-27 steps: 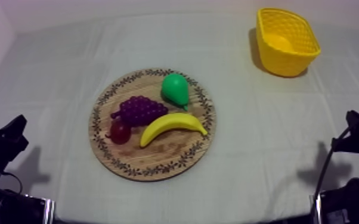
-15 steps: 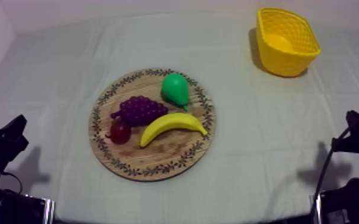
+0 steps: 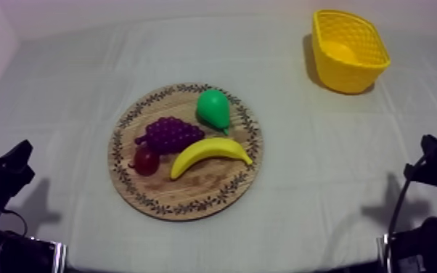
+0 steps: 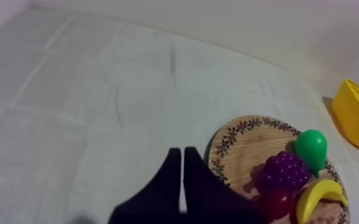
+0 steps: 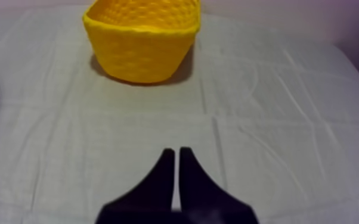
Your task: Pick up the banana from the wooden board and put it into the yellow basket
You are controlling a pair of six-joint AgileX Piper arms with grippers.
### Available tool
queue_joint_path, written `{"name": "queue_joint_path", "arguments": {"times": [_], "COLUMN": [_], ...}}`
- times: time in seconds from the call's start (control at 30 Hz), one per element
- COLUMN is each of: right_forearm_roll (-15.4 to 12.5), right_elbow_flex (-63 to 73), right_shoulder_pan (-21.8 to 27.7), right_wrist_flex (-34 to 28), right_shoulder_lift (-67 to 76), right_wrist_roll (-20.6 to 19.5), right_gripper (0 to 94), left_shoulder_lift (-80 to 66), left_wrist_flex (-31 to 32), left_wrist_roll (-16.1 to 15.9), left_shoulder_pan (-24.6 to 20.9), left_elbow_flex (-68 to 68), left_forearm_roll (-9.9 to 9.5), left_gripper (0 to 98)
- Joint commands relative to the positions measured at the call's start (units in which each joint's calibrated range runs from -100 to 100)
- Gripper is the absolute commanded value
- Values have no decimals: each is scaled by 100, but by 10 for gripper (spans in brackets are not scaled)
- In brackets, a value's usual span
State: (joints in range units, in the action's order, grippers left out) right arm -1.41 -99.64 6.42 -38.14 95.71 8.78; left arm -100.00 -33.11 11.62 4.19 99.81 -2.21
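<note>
Top view: whole banana on board.

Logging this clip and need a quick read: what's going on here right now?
Nothing is being handled yet. The banana lies on the wooden board alongside the pear, the grapes and the small red fruit. The yellow basket stands apart from the board, toward the table's far right. Both arms sit low at their sides. The left tool is shut on nothing beside the board, and the right tool is shut too, facing the basket.
</note>
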Motion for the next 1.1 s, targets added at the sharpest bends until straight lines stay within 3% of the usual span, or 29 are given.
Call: {"name": "queue_joint_path", "arguments": {"times": [0.0,0.13,0.4,0.77,1.07], "right_forearm_roll": [-2,-81,-692,-651,-240], "right_elbow_flex": [-2,-2,784,3119,4351], "right_shoulder_pan": [-7,8,-77,-1184,-2693], "right_wrist_flex": [31,87,-322,-516,-334], "right_shoulder_lift": [4,4,-375,-2817,-4733], "right_wrist_roll": [6,-25,651,484,336], "right_gripper": [5,5,4,4,4], "left_shoulder_lift": [0,0,0,0,0], "left_wrist_flex": [5,5,5,5,5], "left_wrist_roll": [-2,-3,-2,-2,-2], "left_shoulder_pan": [-2,-2,-2,-2,-2], "left_elbow_flex": [-3,-3,-3,-3,-3], "left_forearm_roll": [4,4,4,4,4], "left_gripper": [1,1,1,1,1]}}
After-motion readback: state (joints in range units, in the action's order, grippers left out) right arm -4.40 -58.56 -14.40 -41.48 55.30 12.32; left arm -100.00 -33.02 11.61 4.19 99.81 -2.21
